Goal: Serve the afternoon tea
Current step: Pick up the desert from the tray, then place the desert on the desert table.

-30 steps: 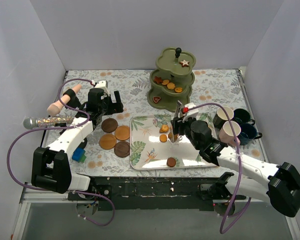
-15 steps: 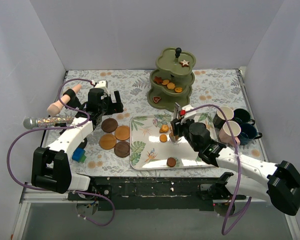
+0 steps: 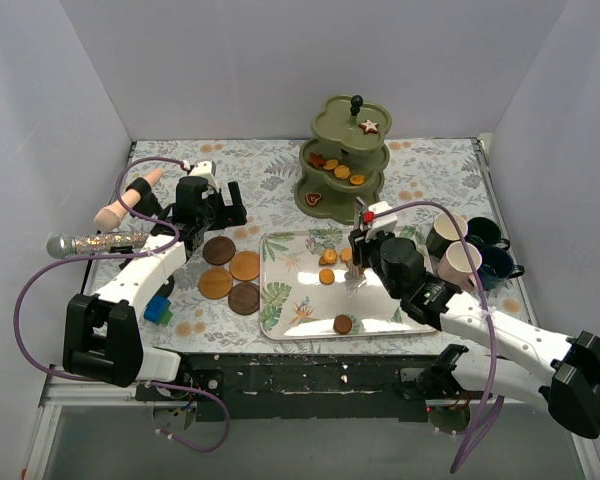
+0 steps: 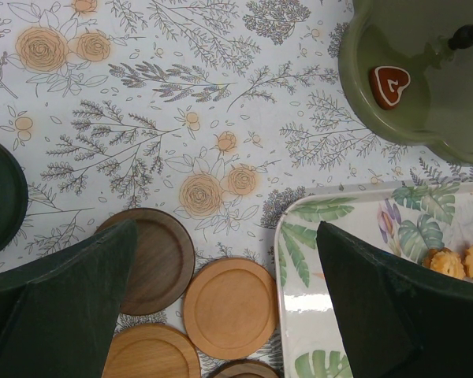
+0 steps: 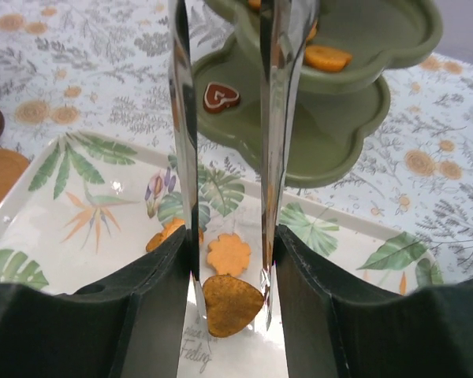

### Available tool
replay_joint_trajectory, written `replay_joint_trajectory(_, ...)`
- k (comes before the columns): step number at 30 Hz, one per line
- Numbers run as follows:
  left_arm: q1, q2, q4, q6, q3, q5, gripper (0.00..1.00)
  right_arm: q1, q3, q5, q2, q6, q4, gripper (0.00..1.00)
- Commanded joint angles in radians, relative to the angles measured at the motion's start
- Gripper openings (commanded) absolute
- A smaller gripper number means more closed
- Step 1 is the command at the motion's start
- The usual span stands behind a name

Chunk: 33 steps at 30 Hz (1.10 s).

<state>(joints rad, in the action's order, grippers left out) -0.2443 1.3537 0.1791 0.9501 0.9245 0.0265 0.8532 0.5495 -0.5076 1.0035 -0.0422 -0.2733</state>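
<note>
The top camera sits high, above and behind the near edge of the surface point(image 3: 430, 165). It tilts down toward the far edge and takes in the whole surface from well back.

The left wrist camera looks almost straight down from close range, between the two dark fingers of the left tool point(image 4: 227, 232). It sees the coasters point(image 4: 229, 307), a corner of the tray point(image 4: 299, 276) and the lowest tier of the stand point(image 4: 426, 118).

The right wrist camera sits low and very near the tray. It faces the far edge, along the tongs point(image 5: 185, 118) between the fingers of the right tool point(image 5: 230, 236).

All three views share the heart biscuit point(image 3: 314, 198) on the stand's bottom tier, and part of the tray.
</note>
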Motion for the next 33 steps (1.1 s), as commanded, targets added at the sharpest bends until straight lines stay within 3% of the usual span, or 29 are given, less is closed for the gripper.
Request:
replay_joint_trajectory(1,0.002,-0.013,-0.010,-0.007,0.007,0.013,0.98,0.003,0.151,-0.060,-0.057,0.034,0.069,0.38)
replay_joint_trajectory(9,0.002,-0.007,-0.010,-0.007,0.010,0.016,0.98,-0.098,0.423,0.023,-0.037,0.140,0.131,0.37)
replay_joint_trajectory(21,0.000,-0.004,-0.007,-0.020,0.011,0.044,0.98,-0.272,0.772,0.222,0.210,0.226,0.013,0.36)
replay_joint_trajectory(33,0.002,0.016,-0.004,-0.024,0.019,0.046,0.98,-0.345,0.955,0.319,0.426,0.206,-0.030,0.35)
